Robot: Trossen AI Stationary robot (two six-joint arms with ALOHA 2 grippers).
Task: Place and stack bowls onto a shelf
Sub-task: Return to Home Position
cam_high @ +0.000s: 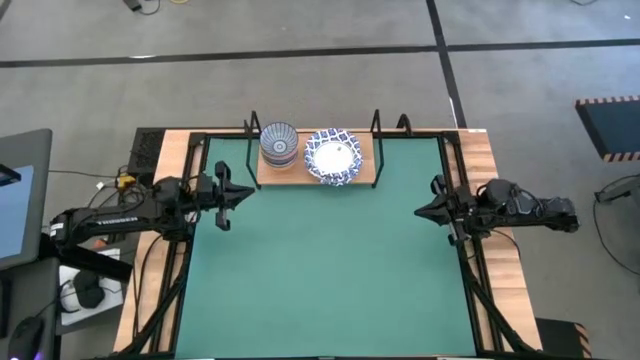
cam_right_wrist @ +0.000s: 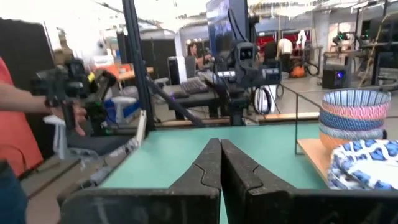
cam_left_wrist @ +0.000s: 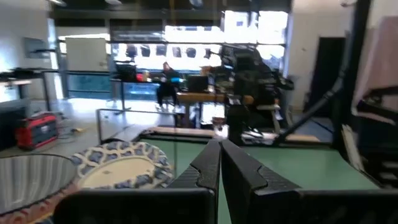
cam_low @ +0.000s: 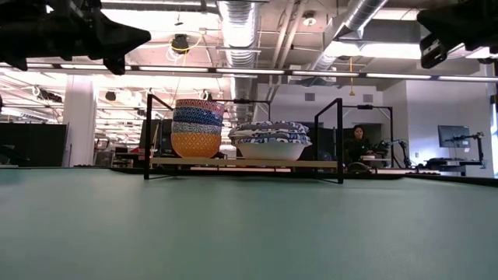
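Nearest the low camera lies the green mat (cam_high: 320, 280) on the counter (cam_high: 172, 150), and no bowl shows anywhere on it. Halfway up the mat, the 2 arms sit at opposite edges. The left tool (cam_high: 240, 194) is at the left border and the right tool (cam_high: 425, 208) at the right border, each pointing inward and well apart from the other. Both wrist views show the fingers pressed together with nothing between them, so both tools are clenched and empty. In the low view the arms hang high, well above the mat.

At the far edge stands the shelf (cam_high: 368, 170), its light-wood board carrying everything. There are 2 stacks side by side: the stack of small bowls (cam_low: 196, 128), yellow at the bottom and the striped one on top, and just beside it the stack of white bowls (cam_low: 271, 141) with blue patterned rims. Both look level and settled between the black posts.

By that layout the placing and stacking looks finished, and the step in hand is likely the arms going to their rest pose. What is left calls for no grasp — only folding each arm in at its own side, away from the shelf posts and the stacks.

Beyond the shelf, a person (cam_low: 358, 144) sits in the room.
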